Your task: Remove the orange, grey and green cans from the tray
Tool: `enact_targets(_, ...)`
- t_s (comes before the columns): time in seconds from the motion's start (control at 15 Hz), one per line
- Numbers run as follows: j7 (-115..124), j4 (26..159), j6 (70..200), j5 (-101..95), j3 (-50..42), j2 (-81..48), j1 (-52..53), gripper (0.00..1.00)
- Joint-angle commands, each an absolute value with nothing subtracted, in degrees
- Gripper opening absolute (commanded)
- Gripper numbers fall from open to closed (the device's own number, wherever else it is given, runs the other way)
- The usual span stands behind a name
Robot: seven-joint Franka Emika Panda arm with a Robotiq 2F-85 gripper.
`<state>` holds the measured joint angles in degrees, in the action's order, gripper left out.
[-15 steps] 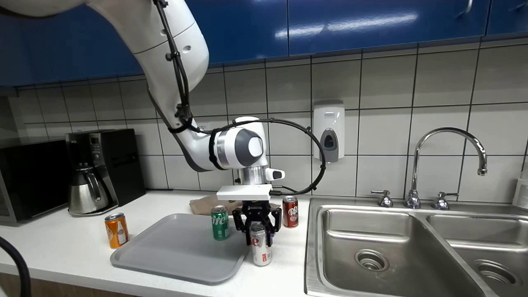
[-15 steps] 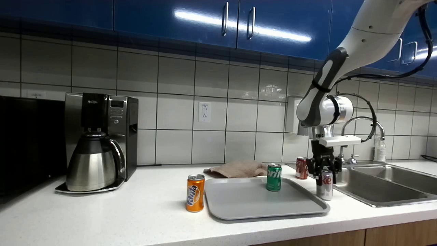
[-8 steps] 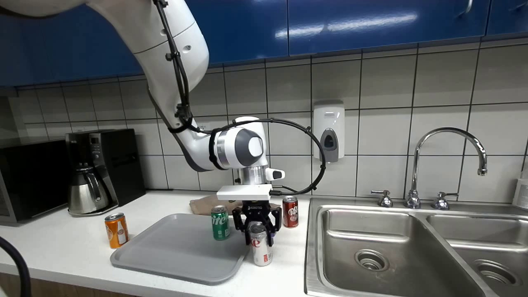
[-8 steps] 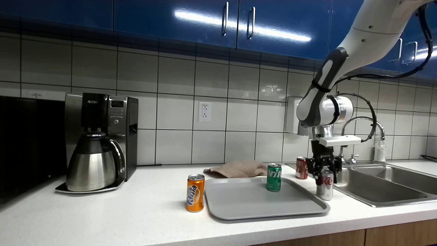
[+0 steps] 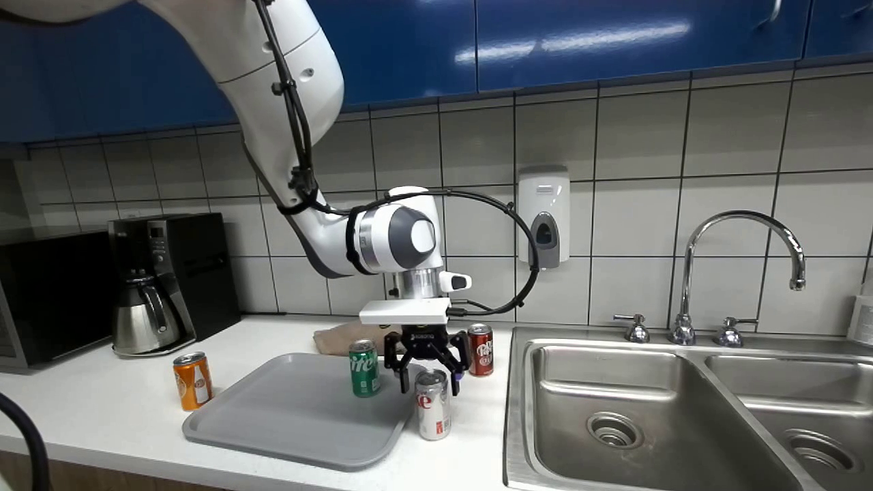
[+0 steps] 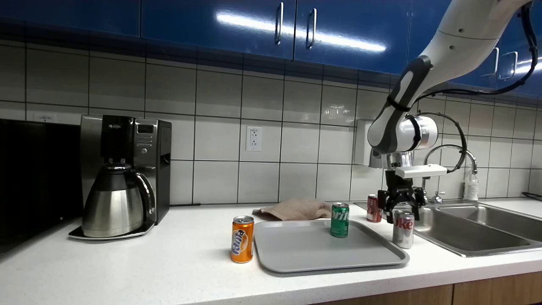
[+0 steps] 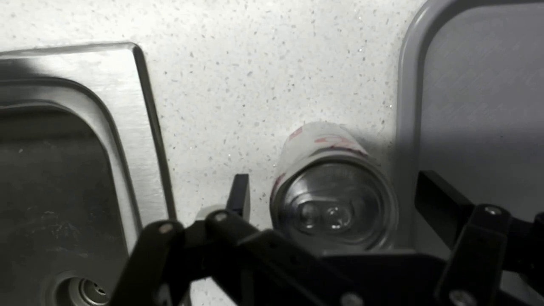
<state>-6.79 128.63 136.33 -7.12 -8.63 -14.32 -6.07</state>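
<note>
The grey can (image 5: pixel 433 414) stands upright on the counter, between the tray (image 5: pixel 286 416) and the sink. My gripper (image 5: pixel 430 388) is open above and around its top; in the wrist view a gap shows between the grey can (image 7: pixel 327 138) and each finger (image 7: pixel 440 204). Standing on the tray's far right part is the green can (image 6: pixel 339 224). On the counter, just off the tray's left side, the orange can (image 6: pixel 242 243) is upright in both exterior views. Part of the tray (image 7: pixel 488 85) shows at the right of the wrist view.
A red can (image 5: pixel 481 351) stands behind my gripper, near the edge of the steel sink (image 5: pixel 607 395). A brown cloth (image 6: pixel 296 209) lies behind the tray. The coffee maker (image 6: pixel 123 190) stands at the left, and a soap dispenser (image 5: pixel 544 218) hangs on the wall.
The fingers have spread and let go of the grey can. My gripper has risen slightly, while the can stays standing on the counter.
</note>
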Motion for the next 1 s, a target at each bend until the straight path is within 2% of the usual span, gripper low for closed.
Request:
enact_targets(0.0, -7.7, 128.1, 133.3, -6.6, -7.8, -10.6, -6.7, 1.0)
enact_targets(0.93, -8.0, 125.4, 133.6, -2.7, -3.7, -7.8, -4.2, 1.0)
